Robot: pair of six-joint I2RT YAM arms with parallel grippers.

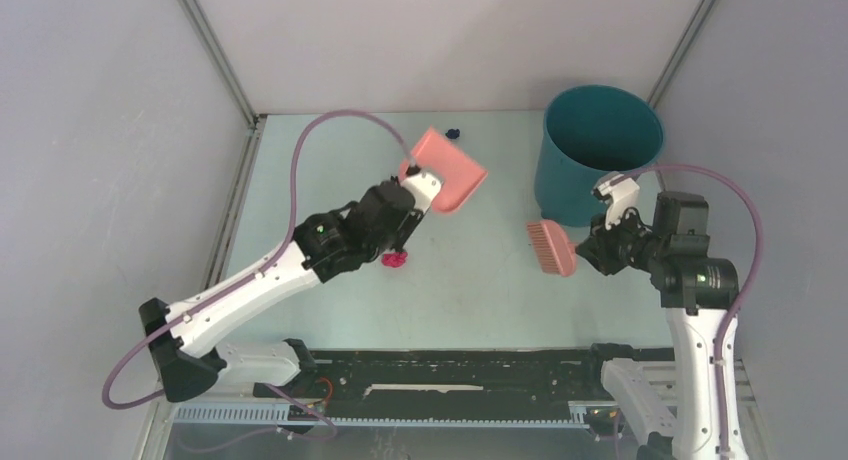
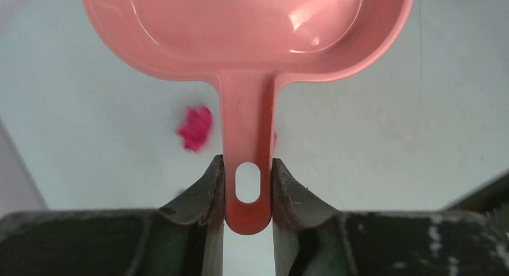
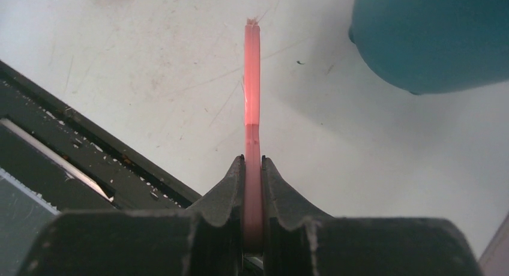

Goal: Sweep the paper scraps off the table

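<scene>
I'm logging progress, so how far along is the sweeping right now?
Tools are picked up: the left gripper holds the pink dustpan by its handle, the right gripper holds the brush. The pan looks empty. Left on the table: a magenta scrap near the left gripper and a dark blue scrap near the back wall.

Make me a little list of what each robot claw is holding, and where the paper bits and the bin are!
left claw: shut on the handle of the dustpan
right claw: shut on the brush
pink scrap: on the table, beside the left arm
blue scrap: near the far wall, just past the dustpan
bin: upright, far right, behind the brush
</scene>
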